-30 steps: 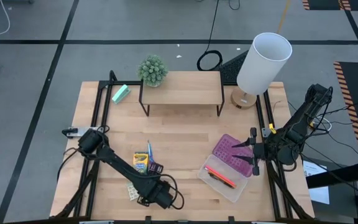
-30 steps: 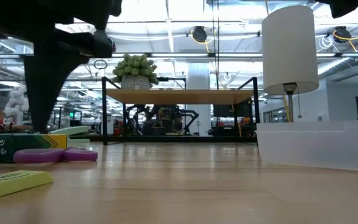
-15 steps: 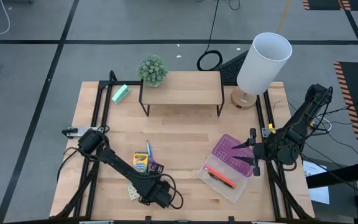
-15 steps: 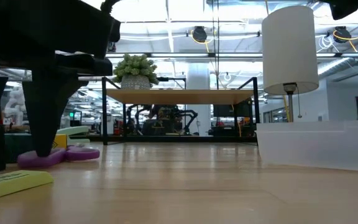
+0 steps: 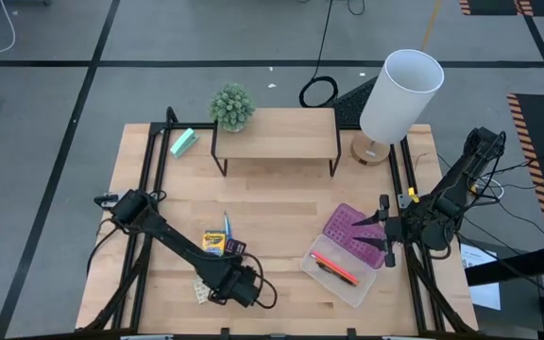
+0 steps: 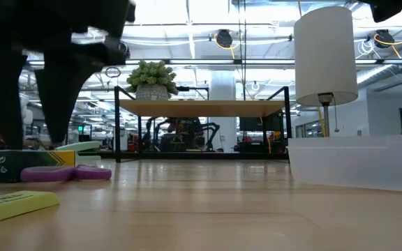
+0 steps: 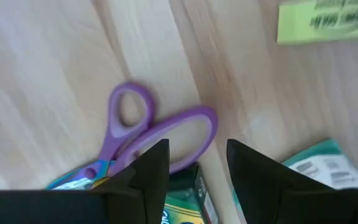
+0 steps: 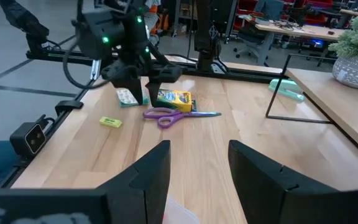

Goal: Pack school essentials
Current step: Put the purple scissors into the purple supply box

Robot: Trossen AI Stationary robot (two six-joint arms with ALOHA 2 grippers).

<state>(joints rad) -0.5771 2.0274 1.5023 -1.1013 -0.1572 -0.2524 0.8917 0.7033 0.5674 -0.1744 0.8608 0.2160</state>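
The left gripper (image 7: 197,168) hangs with fingers parted and holding nothing, just above the purple-handled scissors (image 7: 143,134) near the wooden table's (image 5: 281,198) front edge. The scissors touch the yellow-green crayon box (image 8: 174,99); a small yellow piece (image 8: 110,122) lies nearby. The right gripper (image 8: 197,180), also spread and empty, waits at the right edge.
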